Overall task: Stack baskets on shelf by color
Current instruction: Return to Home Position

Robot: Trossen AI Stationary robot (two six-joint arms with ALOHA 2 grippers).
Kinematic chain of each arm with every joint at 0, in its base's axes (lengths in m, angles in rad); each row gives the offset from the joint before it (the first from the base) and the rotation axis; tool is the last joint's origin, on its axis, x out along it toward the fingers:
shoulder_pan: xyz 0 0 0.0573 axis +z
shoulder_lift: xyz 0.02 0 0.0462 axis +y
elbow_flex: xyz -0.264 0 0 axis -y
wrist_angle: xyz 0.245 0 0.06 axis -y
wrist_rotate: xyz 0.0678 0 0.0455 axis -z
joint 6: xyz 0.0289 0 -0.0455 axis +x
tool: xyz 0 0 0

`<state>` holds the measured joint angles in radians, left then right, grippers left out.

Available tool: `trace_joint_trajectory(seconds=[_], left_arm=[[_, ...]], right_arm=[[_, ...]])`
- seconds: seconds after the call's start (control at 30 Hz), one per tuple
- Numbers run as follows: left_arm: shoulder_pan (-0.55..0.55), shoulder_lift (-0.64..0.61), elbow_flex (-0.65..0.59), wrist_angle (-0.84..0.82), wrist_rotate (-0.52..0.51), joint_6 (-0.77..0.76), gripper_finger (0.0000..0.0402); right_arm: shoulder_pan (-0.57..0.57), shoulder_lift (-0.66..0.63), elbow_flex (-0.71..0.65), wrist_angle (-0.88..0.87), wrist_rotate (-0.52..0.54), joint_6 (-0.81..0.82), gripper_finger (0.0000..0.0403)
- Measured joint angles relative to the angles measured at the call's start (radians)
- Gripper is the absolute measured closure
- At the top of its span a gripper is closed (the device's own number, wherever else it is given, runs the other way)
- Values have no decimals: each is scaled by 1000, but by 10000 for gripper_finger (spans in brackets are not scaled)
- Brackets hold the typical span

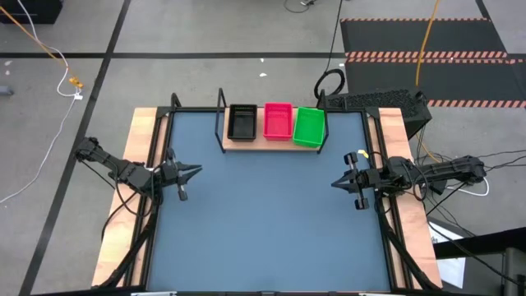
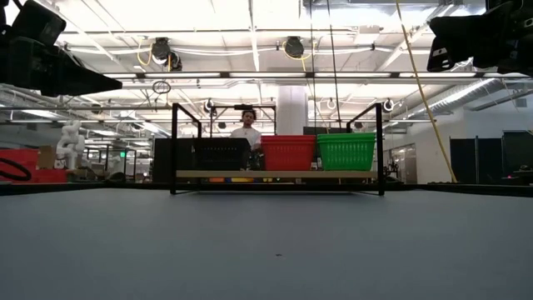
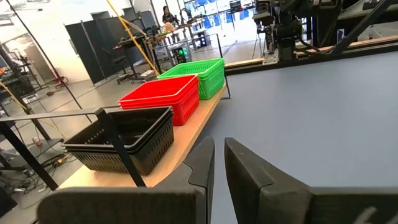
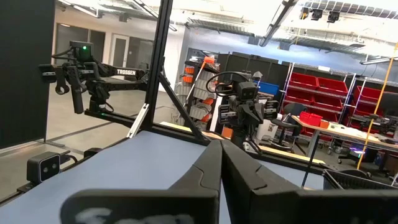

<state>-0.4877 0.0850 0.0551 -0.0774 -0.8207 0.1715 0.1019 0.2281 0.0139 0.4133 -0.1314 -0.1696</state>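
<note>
High view: three stacks of baskets, a black stack (image 1: pixel 242 122), a pink-red stack (image 1: pixel 278 120) and a green stack (image 1: pixel 309 127), stand side by side on the shelf (image 1: pixel 255 143) at the middle of the table's (image 1: pixel 263 222) far edge.
Each basket's long axis runs near-to-far and the shelf's runs side to side (the baskets nest too closely to count). The left gripper (image 1: pixel 197 172) hovers by the left edge and the right gripper (image 1: pixel 335 182) by the right, both empty with fingers nearly together.
</note>
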Motion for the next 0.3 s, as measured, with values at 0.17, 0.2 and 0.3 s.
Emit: trace_joint_trajectory(seconds=[0.17, 0.2, 0.3], left_arm=[[0, 0, 0, 0, 0, 3, 360], [0, 0, 0, 0, 0, 2, 360], [0, 0, 0, 0, 0, 0, 360]], right_arm=[[0, 0, 0, 0, 0, 0, 403], [0, 0, 0, 0, 0, 0, 403], [0, 0, 0, 0, 0, 0, 403]])
